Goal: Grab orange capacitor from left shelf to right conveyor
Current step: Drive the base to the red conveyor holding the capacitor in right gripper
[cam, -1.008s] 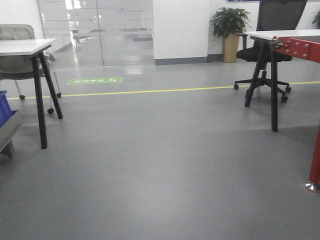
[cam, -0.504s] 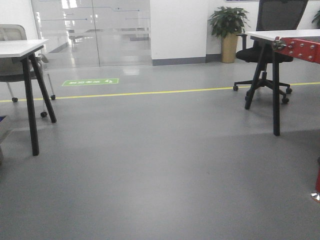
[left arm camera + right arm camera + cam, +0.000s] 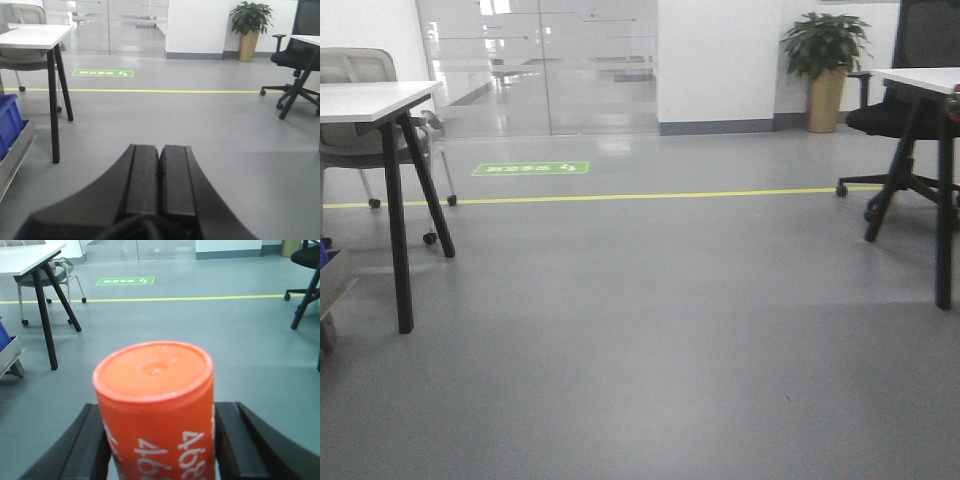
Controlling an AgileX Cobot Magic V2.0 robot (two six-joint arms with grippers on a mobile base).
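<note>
Clamping the orange capacitor [image 3: 155, 405], right fingers [image 3: 235, 440] show only in their wrist view; left fingers [image 3: 142, 180] touch, empty.

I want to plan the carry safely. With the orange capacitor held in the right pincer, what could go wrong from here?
1. The orange capacitor stands tall out of the right pincer, gripped only at its sides; a jolt of the base might tilt or slip it.
2. The belt of the conveyor shows in no current view, so the drop cannot be aimed yet.
</note>
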